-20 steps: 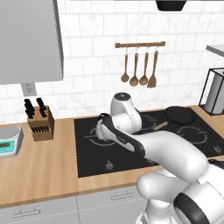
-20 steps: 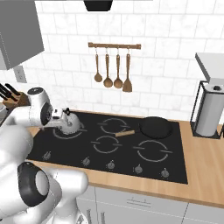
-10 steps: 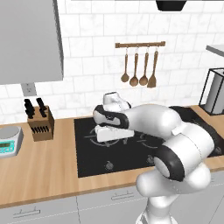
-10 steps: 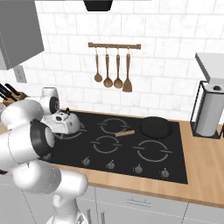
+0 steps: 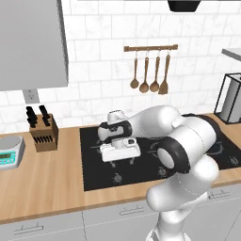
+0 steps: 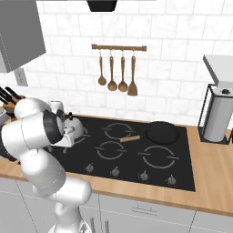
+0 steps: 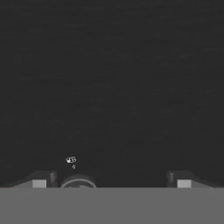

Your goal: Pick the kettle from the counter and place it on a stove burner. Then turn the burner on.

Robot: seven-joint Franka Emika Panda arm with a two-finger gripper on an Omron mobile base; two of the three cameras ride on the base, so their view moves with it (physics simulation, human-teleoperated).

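The gripper [image 7: 111, 181] hung low over the black cooktop [image 6: 182, 145], fingers spread wide and empty, a knob [image 7: 78, 183] between them. The kettle [image 6: 73, 124] sat on the cooktop's far left corner. I judged knob-turning was underway; next, closing squarely on it

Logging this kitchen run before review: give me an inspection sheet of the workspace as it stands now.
Surface: light wooden counter around a black glass cooktop.
Job's things: kettle on the cooktop's far left, partly hidden by the arm; burner beneath partly visible.
Clutter: frying pan, knife block, kitchen scale, paper towel holder.
Gripper: gripper low over the front-left cooktop, above a knob; open.
Cables: nothing seen.
Surroundings: tiled wall, utensil rack, cabinet.
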